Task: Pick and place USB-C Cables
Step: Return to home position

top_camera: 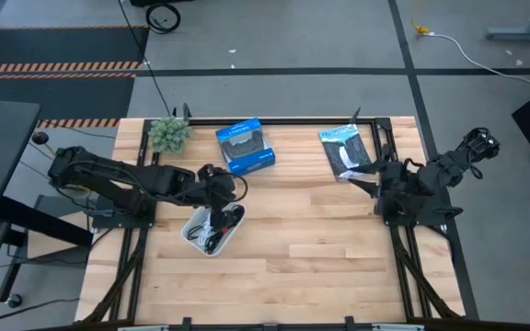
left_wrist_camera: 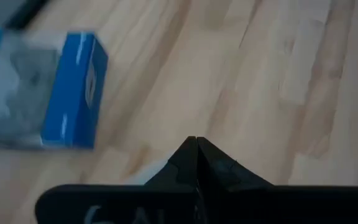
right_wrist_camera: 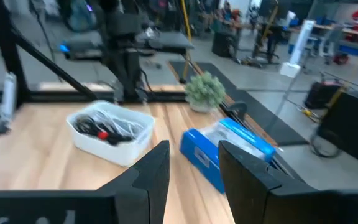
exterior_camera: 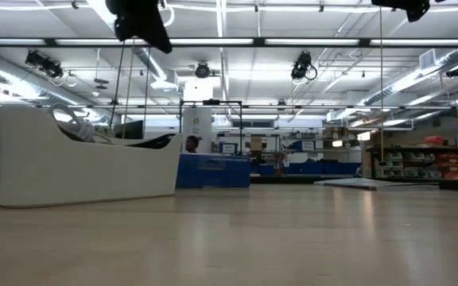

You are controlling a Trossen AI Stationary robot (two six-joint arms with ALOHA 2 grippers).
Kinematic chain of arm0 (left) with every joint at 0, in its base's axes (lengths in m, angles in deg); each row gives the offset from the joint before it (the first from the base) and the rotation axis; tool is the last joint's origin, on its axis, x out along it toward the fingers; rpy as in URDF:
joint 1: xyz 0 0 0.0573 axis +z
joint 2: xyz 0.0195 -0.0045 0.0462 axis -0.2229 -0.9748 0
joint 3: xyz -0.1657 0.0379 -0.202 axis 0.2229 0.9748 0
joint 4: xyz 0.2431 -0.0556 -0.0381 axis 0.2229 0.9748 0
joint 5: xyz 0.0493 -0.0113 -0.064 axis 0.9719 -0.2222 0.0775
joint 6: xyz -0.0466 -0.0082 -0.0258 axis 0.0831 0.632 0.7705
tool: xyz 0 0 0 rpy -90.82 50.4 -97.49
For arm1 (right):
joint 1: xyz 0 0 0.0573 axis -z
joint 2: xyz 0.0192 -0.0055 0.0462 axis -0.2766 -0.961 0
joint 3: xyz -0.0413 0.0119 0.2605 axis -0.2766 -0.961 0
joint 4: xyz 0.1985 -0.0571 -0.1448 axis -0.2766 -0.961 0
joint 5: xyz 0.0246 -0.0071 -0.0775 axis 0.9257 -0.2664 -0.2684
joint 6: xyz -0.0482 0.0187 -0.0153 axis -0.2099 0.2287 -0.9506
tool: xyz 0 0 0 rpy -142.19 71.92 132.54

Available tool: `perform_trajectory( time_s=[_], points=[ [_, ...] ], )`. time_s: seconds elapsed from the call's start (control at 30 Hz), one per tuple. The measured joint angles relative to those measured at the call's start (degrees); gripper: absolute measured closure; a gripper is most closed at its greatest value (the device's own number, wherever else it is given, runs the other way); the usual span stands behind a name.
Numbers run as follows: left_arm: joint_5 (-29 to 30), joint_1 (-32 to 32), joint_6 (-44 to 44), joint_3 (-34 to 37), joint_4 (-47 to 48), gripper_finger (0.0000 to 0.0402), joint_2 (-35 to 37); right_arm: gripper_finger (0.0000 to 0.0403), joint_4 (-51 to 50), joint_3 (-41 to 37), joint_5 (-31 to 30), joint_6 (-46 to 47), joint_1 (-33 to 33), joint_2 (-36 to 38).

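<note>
A white tray (top_camera: 194,232) on the table's left half holds the USB-C cables (top_camera: 221,225): black bundles, one with a red tie (right_wrist_camera: 103,134), and a white one (right_wrist_camera: 122,123). I see no grey-blue cable. The tray also shows in the low view (exterior_camera: 78,155). My left gripper (top_camera: 225,188) is shut and empty, above the tray's far end; it also shows in the left wrist view (left_wrist_camera: 196,148) and high above the tray in the low view (exterior_camera: 143,20). My right gripper (right_wrist_camera: 194,163) is open and empty, at the table's right side (top_camera: 362,180) by the black packet.
A blue box (top_camera: 246,145) lies at the far middle of the table, and a small green plant (top_camera: 168,133) stands at the far left. A flat black packet with white print (top_camera: 346,152) lies at the far right. Bare wood (top_camera: 320,248) lies between the arms.
</note>
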Motion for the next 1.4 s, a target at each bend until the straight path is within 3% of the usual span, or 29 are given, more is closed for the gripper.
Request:
perform_trajectory(
  time_s=[0.17, 0.4, 0.6, 0.87, 1.03, 1.23, 1.4],
  points=[
    [1.41, 0.0, -9.42, 0.45, -6.04, 0.0394, -0.55, 0.026, 6.17, -5.45, 3.38, -0.7, 0.0, 5.36],
    [1.79, 1.16, -21.94, 10.72, -23.76, 0.0393, -0.52, 0.026, 17.68, -15.1, 3.96, -0.7, 0.0, 10.21],
    [0.88, 4.14, -30.7, 15.35, -31.74, 0.0392, 0.86, 0.026, 31.12, -23.0, 6.37, -4.87, 0.14, 12.13],
    [-7.42, 11.85, -42.9, 21.16, -44.74, 0.0391, 5.45, 0.0285, 45.74, -31.86, 9.46, -8.91, 4.8, 12.82],
    [-8.27, 16.43, -42.69, 26.64, -50.34, 0.0391, 10.39, 0.0317, 51.08, -35.29, 13.64, -8.99, 11.38, 13.07],
    [-8.22, 17.52, -37.79, 35.67, -55.63, 0.0395, 20.21, 0.0364, 56.91, -37.65, 25.49, -8.43, 19.9, 13.23],
    [-7.59, 16.54, -32.09, 41.97, -59.44, 0.0396, 26.91, 0.0395, 57.77, -37.89, 23.72, -5.99, 23.89, 13.18]
  ],
)
